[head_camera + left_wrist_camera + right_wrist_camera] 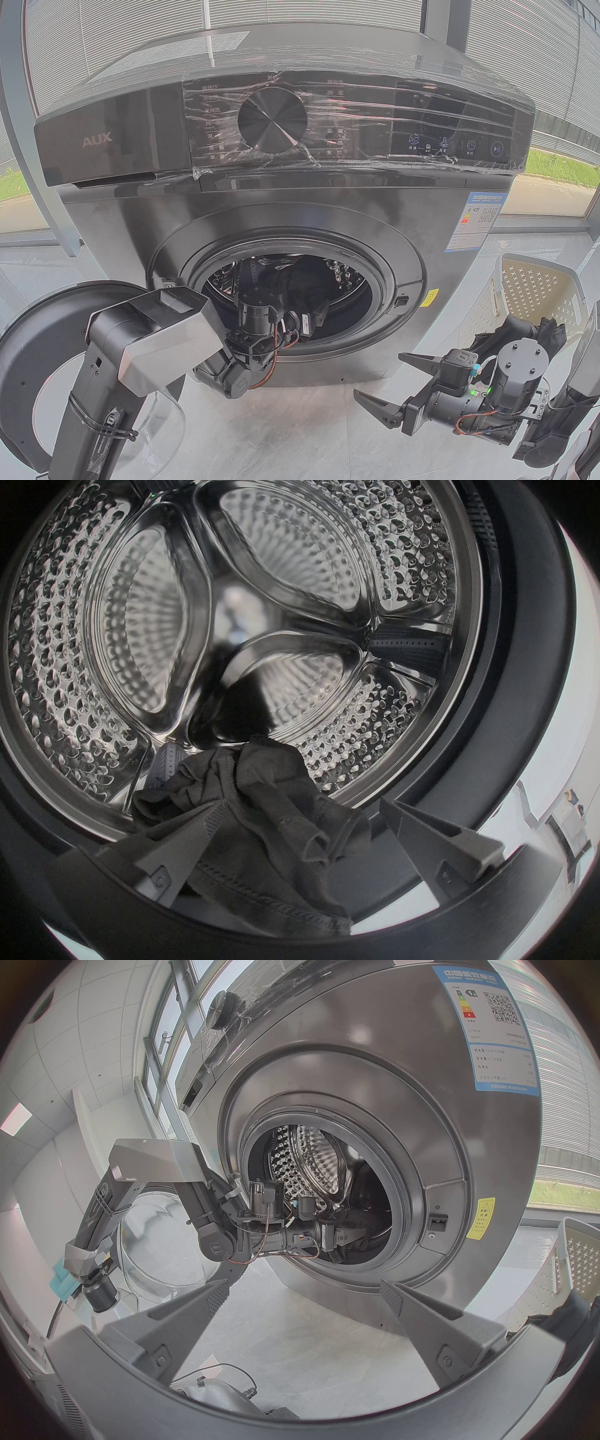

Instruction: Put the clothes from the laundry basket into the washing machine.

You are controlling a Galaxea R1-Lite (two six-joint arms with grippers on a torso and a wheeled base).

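Clerk: Left gripper (299,805), item one: jaws spread wide, gripping nothing, posted at the mouth of the drum (281,561).

Checker: And the dark garment (275,836)?

Clerk: Item two: crumpled heap between the spread jaws, lying on the drum's front lip, one hem hanging out over the door seal (519,686). Let go, by the look of it, but only half inside.

Checker: Right gripper (378,376)?

Clerk: Item three: jaws apart, empty, high over the floor in front of the washing machine (125,219), beside the laundry basket (537,287). More dark clothes (553,331) lie in that basket.

Checker: Step in hand?

Clerk: Judged: depositing one piece; load not finished. Next move calls for nudging the hem deeper past the seal, or drawing the left arm straight back without snagging the cloth. After that, the right arm turns to the basket, closes on the top of the pile and lifts it clear of the rim. Door (37,337) stands swung open at the left, out of the way.
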